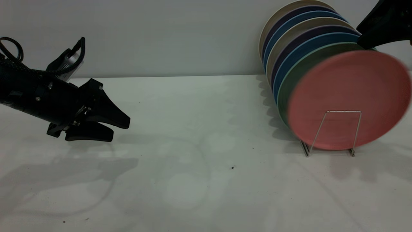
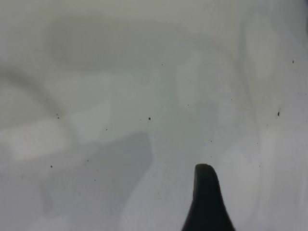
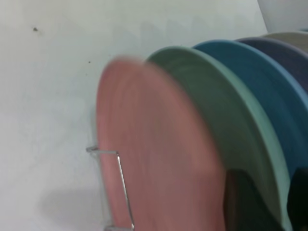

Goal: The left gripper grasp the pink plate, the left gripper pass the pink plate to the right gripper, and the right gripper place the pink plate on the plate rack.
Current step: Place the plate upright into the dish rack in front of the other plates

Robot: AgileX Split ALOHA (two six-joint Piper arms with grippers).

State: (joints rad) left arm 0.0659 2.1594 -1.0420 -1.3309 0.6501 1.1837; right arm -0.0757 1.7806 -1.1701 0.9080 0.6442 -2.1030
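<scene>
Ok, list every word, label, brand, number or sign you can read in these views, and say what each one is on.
None: no readable text, number or sign in any view.
The pink plate, the other plates in the plate rack and the table are plain.
The left gripper and the right gripper show no legible marking.

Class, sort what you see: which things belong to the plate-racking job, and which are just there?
Part of the job:
left hand, low over the table, holding nothing
pink plate, upright at the rack's front
right hand, at the plate's top edge
plate rack

Just there:
mint-green plate
blue plate
table
</scene>
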